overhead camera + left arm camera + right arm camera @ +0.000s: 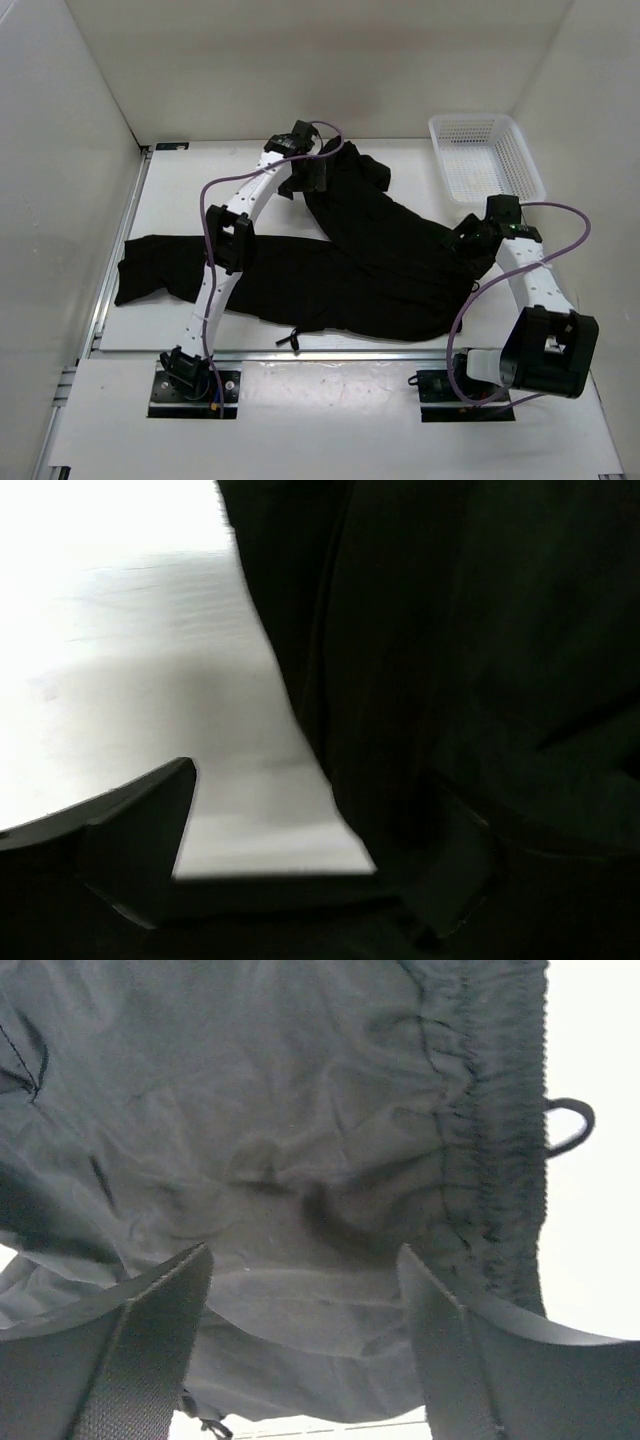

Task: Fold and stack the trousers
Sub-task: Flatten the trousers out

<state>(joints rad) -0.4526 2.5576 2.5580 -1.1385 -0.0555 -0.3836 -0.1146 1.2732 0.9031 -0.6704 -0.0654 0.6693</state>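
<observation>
No writing, label, brand mark, number or sign can be read anywhere. The black trousers (370, 270) are plain, the white mesh basket (475, 119) at the far right shows nothing legible, and neither does the tabletop (180, 200).

The white surface (220, 170) carries a pair of black trousers (380, 270) spread unfolded across its middle. One leg runs flat to the left edge, and the other angles away toward the far middle. The bunched waist lies to the right. A small black cord (293, 338) sticks out from the cloth at the near edge. A white mesh basket (500, 140) sits in the far right corner, apart from the cloth.
</observation>
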